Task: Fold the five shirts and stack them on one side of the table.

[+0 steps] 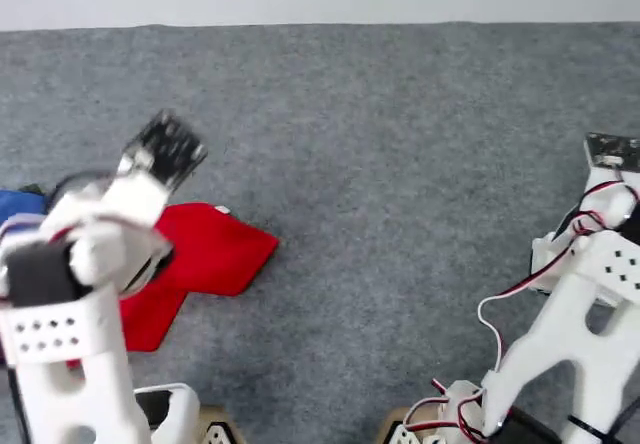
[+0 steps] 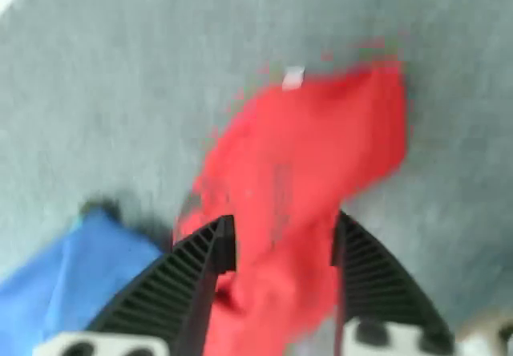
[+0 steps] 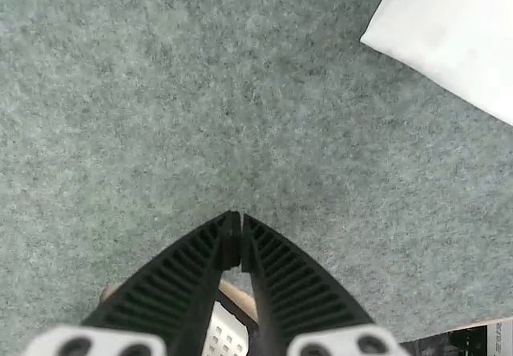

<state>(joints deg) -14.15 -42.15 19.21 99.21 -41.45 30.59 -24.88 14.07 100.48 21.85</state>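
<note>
Red shirt [image 2: 304, 155] lies beneath the left claw [image 2: 282, 226], jaws apart. Right claw [image 3: 240, 221], pressed together, hangs above felt [image 3: 160, 91].

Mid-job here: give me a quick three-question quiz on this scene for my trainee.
1. True or false: the right gripper is shut and empty over the grey felt table cover.
2. What lies below the open left gripper? A) crumpled red fabric shirt B) green towel C) yellow box
3. Fill in the colour: a ____ fabric shirt lies beside the red one.
Key: 1 true; 2 A; 3 blue fabric shirt.
</note>
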